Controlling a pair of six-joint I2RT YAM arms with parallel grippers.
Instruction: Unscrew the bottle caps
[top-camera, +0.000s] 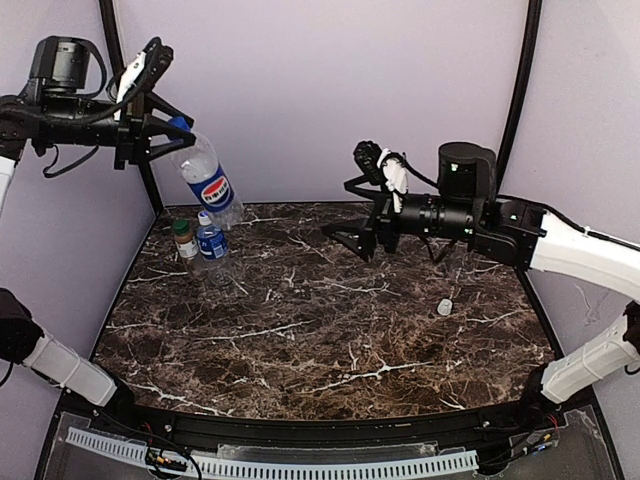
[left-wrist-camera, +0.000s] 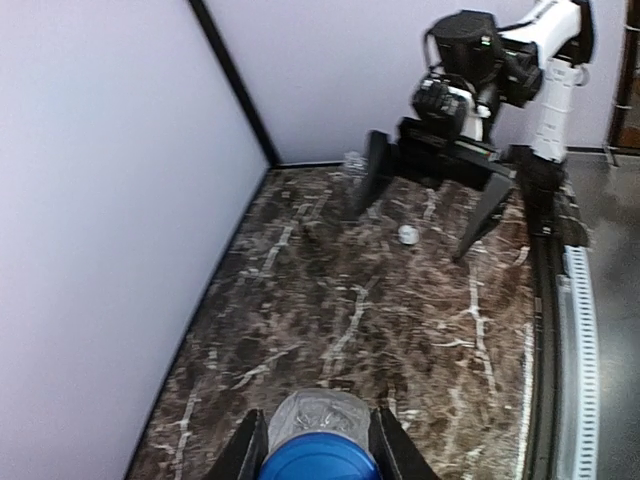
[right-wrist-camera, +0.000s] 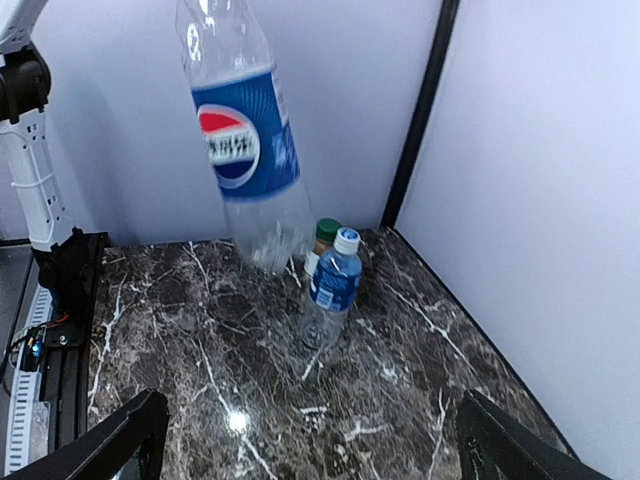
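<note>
My left gripper (top-camera: 165, 128) is raised at the far left, shut on the neck of the Pepsi bottle (top-camera: 208, 180) just under its blue cap (left-wrist-camera: 320, 462). The bottle hangs tilted above the table; it also shows in the right wrist view (right-wrist-camera: 240, 130). Below it stand the blue-labelled bottle (top-camera: 212, 248) with a pale cap (right-wrist-camera: 346, 240) and the short brown bottle (top-camera: 185, 243) with a green cap (right-wrist-camera: 326, 228). A loose white cap (top-camera: 444, 306) lies on the table at the right. My right gripper (top-camera: 348, 210) is open and empty, facing the bottles from mid-table. The unlabelled bottle is not clearly visible.
The dark marble table (top-camera: 300, 340) is enclosed by lilac walls at the back and sides, with black corner posts (top-camera: 520, 90). The right arm (left-wrist-camera: 470, 90) reaches across the back right. A black rail (top-camera: 300, 440) runs along the near edge.
</note>
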